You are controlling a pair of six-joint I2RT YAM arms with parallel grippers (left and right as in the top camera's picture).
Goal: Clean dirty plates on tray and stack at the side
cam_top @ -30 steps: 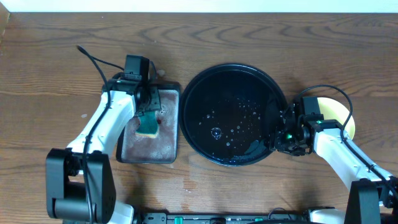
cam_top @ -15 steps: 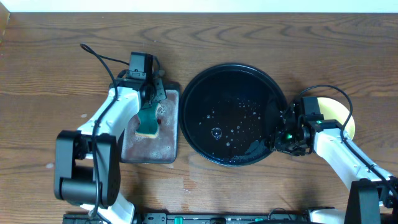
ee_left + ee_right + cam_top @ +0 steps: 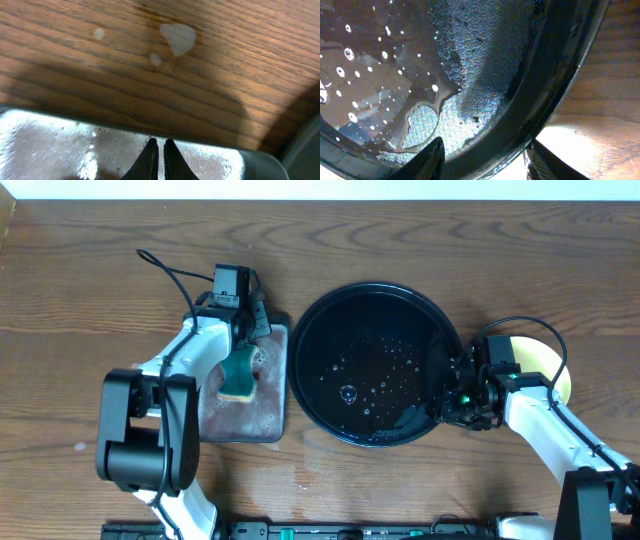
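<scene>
The black tray (image 3: 330, 320) sits mid-table with water drops and a wet patch on it and no plate on it. My right gripper (image 3: 452, 395) straddles its right rim; in the right wrist view the rim (image 3: 555, 90) fills the gap between my two fingers (image 3: 485, 160). A pale yellow plate (image 3: 545, 358) lies right of the tray, partly under my right arm. No mint-blue plate shows. My left gripper (image 3: 248, 338) is shut and empty over the far end of the grey tray (image 3: 240, 420); its fingertips (image 3: 158, 144) are nearly together.
A green and yellow sponge (image 3: 238, 380) lies on the wet rectangular grey tray (image 3: 60, 145), just below my left gripper. Small foam blobs (image 3: 177, 37) sit on the wood beyond it. A black cable (image 3: 165, 275) loops at the left arm's wrist.
My left gripper has moved a little right and toward the far end of the grey tray, away from the sponge. The right arm and the black tray have not moved.
</scene>
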